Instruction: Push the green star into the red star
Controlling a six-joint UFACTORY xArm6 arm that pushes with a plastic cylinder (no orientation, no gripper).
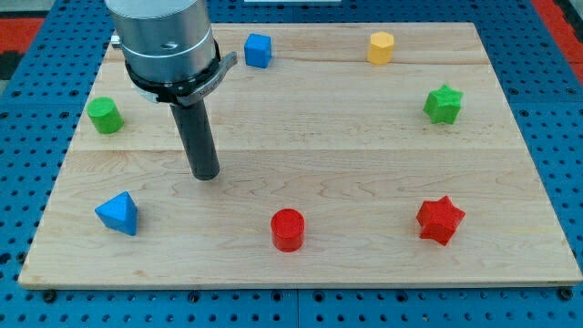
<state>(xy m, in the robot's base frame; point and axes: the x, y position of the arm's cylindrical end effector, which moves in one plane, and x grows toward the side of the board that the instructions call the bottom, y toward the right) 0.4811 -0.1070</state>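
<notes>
Nearest the tabletop's [301, 137] bottom edge, three blocks are seen in a loose row. A blue block [117, 213], shaped like a pyramid or wedge, is placed close to the bottom-left corner. A red cylinder [287, 229] is set near the middle of the bottom edge. The red star [440, 220] is found toward the bottom-right corner, well apart from the cylinder.

Farther up, in the left half of the tabletop, my tip [205, 175] is planted on bare wood; it is the lower end of a dark rod hung from a grey cylindrical mount (no jaws are carried by this tool, so neither an apart nor a together state applies, and nothing is clamped). The tip is touching no block: the blue block is below and to its left, the red cylinder below and to its right.

A green cylinder [105, 116] is seen by the left edge. The green star [443, 104] is set near the right edge, directly above the red star and well apart from it, and far across the tabletop from the tip.

Along the top edge, a blue cube [258, 50] is placed just beside the mount, and a yellow block [381, 47], possibly hexagonal, is set toward the top-right corner.
</notes>
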